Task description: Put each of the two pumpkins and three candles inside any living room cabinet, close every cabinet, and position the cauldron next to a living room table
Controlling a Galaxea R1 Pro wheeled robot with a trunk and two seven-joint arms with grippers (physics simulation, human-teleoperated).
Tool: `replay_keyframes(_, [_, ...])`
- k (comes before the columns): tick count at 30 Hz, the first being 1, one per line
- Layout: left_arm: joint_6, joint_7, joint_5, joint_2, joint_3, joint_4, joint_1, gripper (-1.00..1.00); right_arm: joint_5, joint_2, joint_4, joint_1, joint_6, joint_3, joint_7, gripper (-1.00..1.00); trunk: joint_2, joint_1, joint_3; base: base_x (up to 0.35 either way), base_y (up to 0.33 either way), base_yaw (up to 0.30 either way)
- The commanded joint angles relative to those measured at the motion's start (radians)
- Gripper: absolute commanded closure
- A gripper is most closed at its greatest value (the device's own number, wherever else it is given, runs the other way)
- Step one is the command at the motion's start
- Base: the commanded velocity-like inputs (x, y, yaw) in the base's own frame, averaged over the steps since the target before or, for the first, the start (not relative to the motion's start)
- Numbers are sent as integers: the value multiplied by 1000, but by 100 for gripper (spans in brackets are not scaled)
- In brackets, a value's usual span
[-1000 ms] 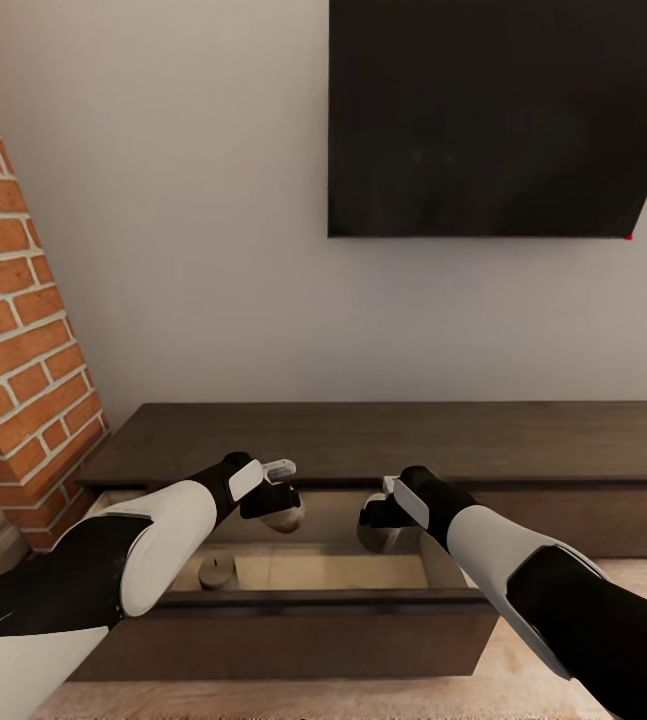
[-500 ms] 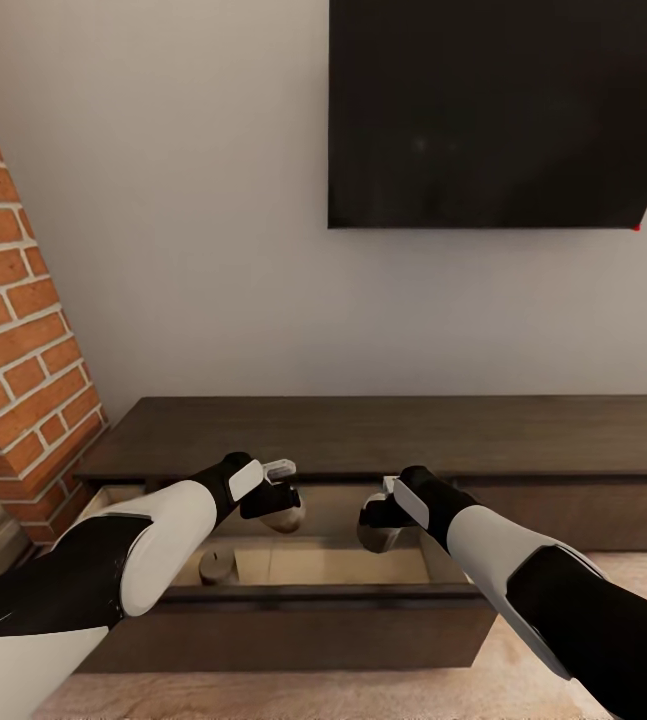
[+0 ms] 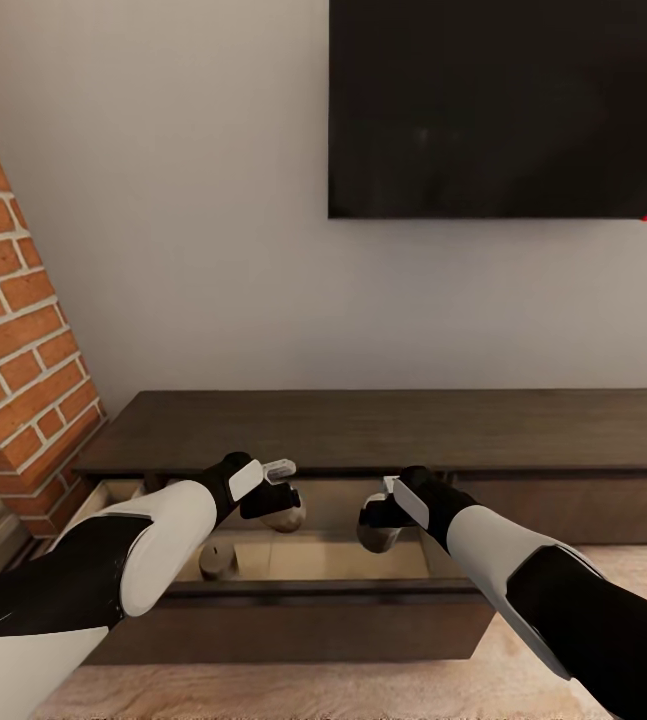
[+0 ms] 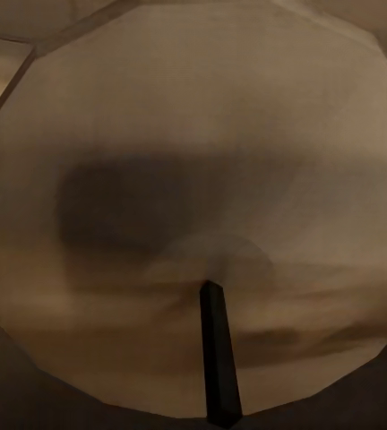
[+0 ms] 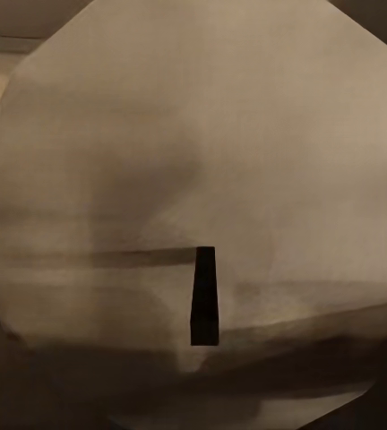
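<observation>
head view | left pincer [image 3: 281, 500] grips candle [image 3: 285, 518] | right pincer [image 3: 378, 512] grips second candle [image 3: 375, 538] | over open cabinet [image 3: 393, 430]

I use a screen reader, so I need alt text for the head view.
Both grippers, left and right, each hold a candle over the open drawer of the low brown cabinet. A third candle stands inside.

The low dark cabinet [image 3: 403, 430] stood with its drawer [image 3: 303, 590] open; one candle [image 3: 217, 562] rested inside at nine o'clock.
</observation>
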Motion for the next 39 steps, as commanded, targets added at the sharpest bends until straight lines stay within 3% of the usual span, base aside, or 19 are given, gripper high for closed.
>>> replay_keyframes(1, [1,8,11,0,2,1,-2,100,-10,0,-2,-1,4,5,-8,100,0,0,-3,0,0,0])
replay_keyframes(39, [1,6,11,0,2,2,-1,100,-10,0,-2,-1,4,5,-8,100,0,0,-62,0,0,0])
